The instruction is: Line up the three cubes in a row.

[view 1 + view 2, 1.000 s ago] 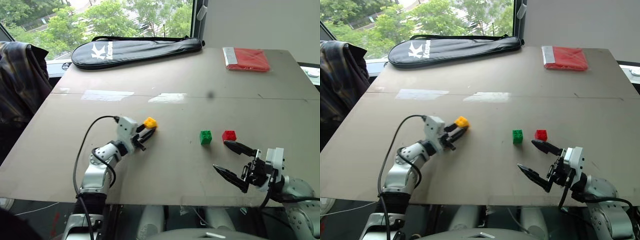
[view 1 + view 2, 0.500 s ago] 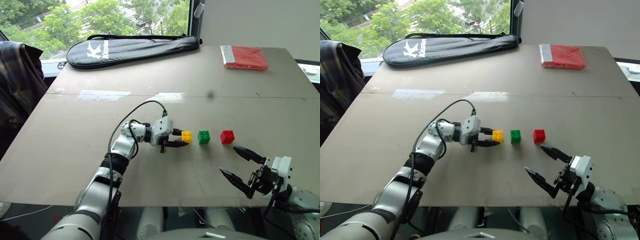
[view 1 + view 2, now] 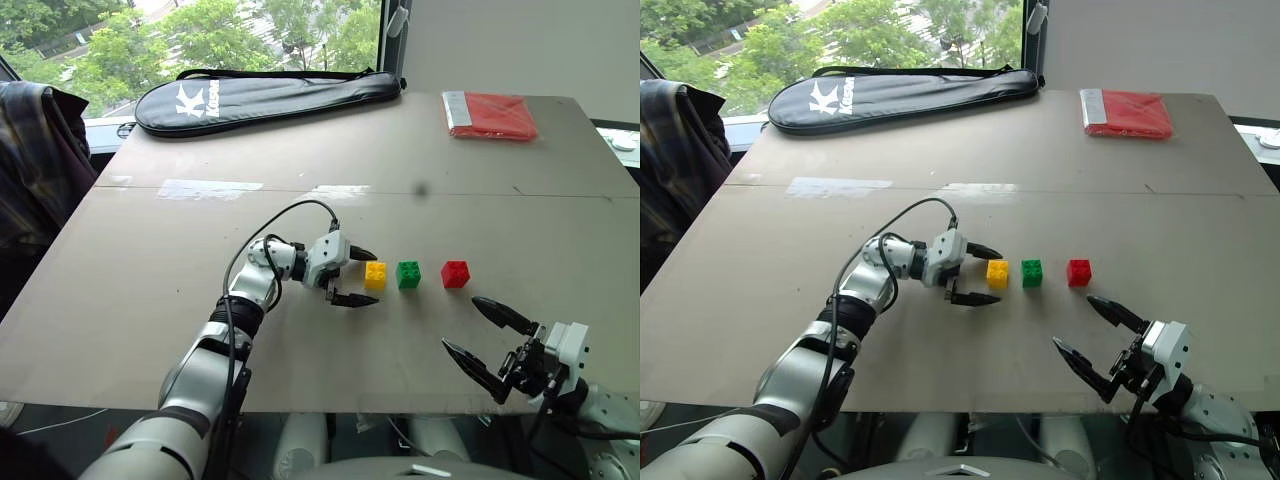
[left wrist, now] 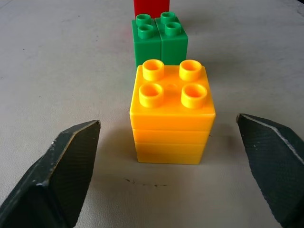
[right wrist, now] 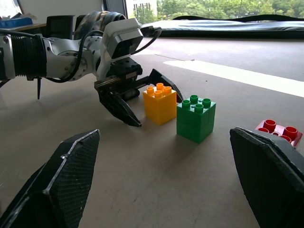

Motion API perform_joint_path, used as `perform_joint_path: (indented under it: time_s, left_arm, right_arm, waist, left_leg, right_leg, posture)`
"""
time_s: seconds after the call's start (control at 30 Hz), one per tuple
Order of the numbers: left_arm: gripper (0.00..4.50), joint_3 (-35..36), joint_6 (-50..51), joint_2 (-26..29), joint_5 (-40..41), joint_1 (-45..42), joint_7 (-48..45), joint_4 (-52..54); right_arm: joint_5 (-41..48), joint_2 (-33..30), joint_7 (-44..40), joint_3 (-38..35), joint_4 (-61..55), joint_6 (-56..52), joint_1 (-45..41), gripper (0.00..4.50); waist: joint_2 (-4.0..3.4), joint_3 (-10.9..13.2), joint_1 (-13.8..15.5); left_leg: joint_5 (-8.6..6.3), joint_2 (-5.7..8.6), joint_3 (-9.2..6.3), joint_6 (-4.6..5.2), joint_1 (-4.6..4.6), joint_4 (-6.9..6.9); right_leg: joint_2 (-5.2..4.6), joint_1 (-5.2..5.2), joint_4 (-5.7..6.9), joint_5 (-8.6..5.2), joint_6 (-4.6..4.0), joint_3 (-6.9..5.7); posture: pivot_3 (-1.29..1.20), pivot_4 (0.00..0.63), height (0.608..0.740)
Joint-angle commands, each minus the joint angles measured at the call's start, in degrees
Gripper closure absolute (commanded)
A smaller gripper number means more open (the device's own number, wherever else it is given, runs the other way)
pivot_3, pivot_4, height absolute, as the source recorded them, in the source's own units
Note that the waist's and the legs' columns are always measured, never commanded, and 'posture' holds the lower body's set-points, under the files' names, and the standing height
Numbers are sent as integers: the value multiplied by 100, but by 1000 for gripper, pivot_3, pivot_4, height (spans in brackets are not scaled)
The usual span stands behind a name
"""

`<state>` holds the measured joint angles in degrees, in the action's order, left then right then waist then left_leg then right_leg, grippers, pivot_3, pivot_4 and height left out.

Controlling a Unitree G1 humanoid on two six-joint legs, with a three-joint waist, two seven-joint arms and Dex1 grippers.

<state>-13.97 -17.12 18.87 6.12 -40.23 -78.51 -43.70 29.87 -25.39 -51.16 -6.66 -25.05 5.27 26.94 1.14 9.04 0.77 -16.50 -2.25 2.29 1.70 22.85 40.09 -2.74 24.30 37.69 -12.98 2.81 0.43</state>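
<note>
On the grey tabletop (image 3: pixel 150 300), small studded yellow (image 3: pixel 375 274), green (image 3: pixel 408 274) and red plastic bricks (image 3: pixel 455 273) sit in a row; the left gripper (image 3: pixel 359 277), fingers apart astride the yellow one, could nudge it askew when withdrawing.

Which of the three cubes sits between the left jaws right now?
The yellow cube, at the left end of the row. It stands between the open left gripper, untouched; the green cube and red cube lie beyond it.

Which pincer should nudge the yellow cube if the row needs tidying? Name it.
Left. The left pincer stands open right around the yellow cube, beside the green cube. The right pincer hangs open near the table's front edge.
</note>
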Motion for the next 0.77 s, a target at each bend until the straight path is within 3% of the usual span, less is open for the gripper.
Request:
perform_joint_path:
  time_s: [0.03, 0.2, 0.3, 0.4, 0.57, 0.77]
  left_arm:
    - [45, 143, 132, 278, 40, 297, 72, 524]
    - [45, 402, 1260, 902, 579, 1349, 115, 2471]
    - [45, 862, 2418, 1370, 996, 2565, 751, 4398]
    - [45, 1170, 2819, 1426, 838, 3629, 1673, 5682]
    - [45, 1349, 3311, 1220, 634, 4820, 2847, 6680]
    - [45, 1457, 3137, 904, 594, 5626, 3533, 6838]
  right_arm:
    - [129, -67, -105, -167, -99, 151, 30, 0]
    - [152, -143, -320, -350, 194, 278, 122, 0]
    - [250, -307, -384, -593, 488, 220, -102, 0]
    - [261, -548, -475, -753, 866, -16, -248, 0]
    - [251, -806, -752, -865, 1504, -88, -594, 0]
    - [171, -1002, -1202, -954, 2279, 50, -945, 0]
  waist:
    - [0, 0, -18]
    - [-10, 7, -68]
    - [-24, 21, -72]
    - [-30, 31, -97]
    - [-39, 38, 7]
    - [-43, 38, 5]
  left_leg:
    - [0, 0, -1, 0, 0, 0]
    - [0, -14, -22, -1, -5, -3]
    - [0, -28, -23, 0, -1, -4]
    - [0, -33, -4, -1, -8, -3]
    - [0, -23, -10, 0, -11, -3]
    - [0, -13, -7, 0, -13, -3]
  right_leg:
    - [0, 0, 1, 0, 0, 0]
    - [3, 6, 5, 6, -11, 6]
    - [-2, 8, 4, 8, -15, 8]
    - [-18, 7, 3, 4, -7, 19]
    - [-23, 7, 4, -3, 5, 13]
    - [-15, 8, 5, -3, 5, 16]
  posture:
    - [0, 150, 708]
    - [0, 150, 708]
    - [0, 150, 708]
    - [0, 150, 708]
    - [0, 150, 708]
    - [0, 150, 708]
